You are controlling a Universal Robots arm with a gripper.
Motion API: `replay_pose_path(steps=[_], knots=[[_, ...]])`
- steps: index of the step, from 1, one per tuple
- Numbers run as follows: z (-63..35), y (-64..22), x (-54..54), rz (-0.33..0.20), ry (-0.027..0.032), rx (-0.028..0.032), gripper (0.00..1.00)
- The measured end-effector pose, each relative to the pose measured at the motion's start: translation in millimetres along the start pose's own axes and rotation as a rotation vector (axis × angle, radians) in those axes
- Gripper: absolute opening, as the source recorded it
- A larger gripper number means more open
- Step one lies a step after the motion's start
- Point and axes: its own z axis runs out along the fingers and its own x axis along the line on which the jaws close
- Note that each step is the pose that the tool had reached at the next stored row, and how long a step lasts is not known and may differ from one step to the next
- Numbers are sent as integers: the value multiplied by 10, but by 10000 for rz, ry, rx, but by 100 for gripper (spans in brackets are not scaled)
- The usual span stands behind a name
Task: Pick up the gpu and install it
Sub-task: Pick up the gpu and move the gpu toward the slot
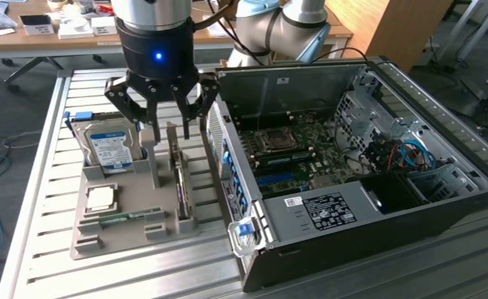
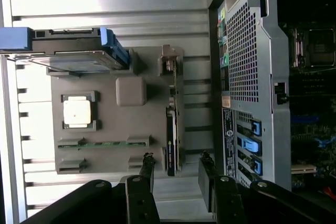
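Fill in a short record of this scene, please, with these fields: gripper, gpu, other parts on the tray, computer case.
gripper: open, holds nothing, hangs over the gpu
gpu: stands on edge in a slot of the grey tray, not yet picked up
other parts on the tray: hard drive, processor, RAM stick
computer case: side open, motherboard visible, next to the tray on the exterior view's right

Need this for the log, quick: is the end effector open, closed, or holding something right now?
End effector: open, holding nothing, over the gpu.
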Motion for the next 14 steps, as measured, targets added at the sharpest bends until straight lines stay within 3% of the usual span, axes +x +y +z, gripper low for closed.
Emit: replay_pose_path(steps=[6,14], knots=[[74,-3,2,0,0,0,47],[81,-3,2,1,1,-13,47]])
